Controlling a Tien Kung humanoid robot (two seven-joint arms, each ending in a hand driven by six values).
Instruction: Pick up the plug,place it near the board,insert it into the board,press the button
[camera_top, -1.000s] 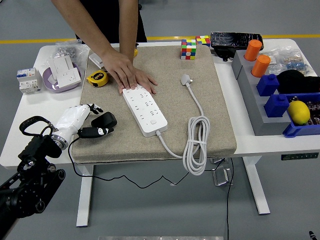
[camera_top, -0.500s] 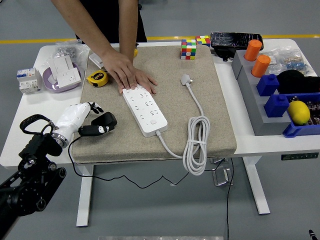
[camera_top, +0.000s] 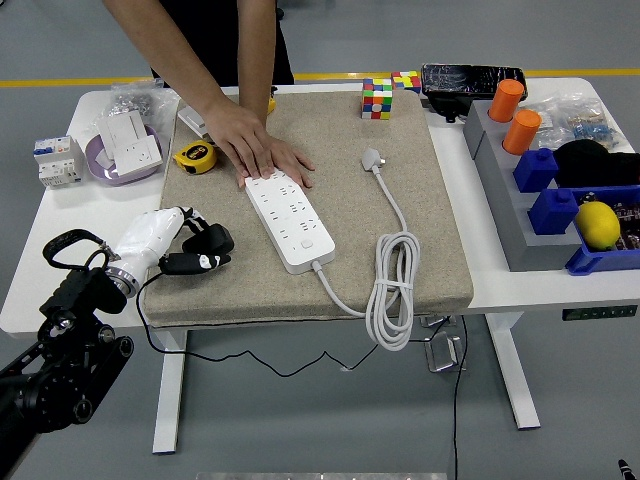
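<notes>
Left hand (camera_top: 178, 240) is reaching in from the lower left over the near left edge of the tan mat (camera_top: 340, 190), its white-shelled palm and dark fingers curling around the black plug (camera_top: 205, 243) — fingers closed on it, the plug lying low at the mat's edge. A thin black cord (camera_top: 250, 352) is trailing from there down under the table's (camera_top: 500, 285) near edge. Right arm is not showing.

The white power strip (camera_top: 290, 222) is lying diagonally on the mat, well apart from the plug to its left. A person's hand (camera_top: 255, 150) is pressing flat on the strip's far end. The strip's own white cable (camera_top: 393, 290) is sitting coiled at the mat's right, its white plug (camera_top: 373, 159) lying loose farther back.

Also sitting around the mat — a yellow tape measure (camera_top: 196, 157), two colour cubes (camera_top: 385, 93), orange cylinders (camera_top: 514, 115) and blue blocks (camera_top: 545, 185) in a grey tray, a lemon (camera_top: 598, 224). No readable writing anywhere; print is too small.
</notes>
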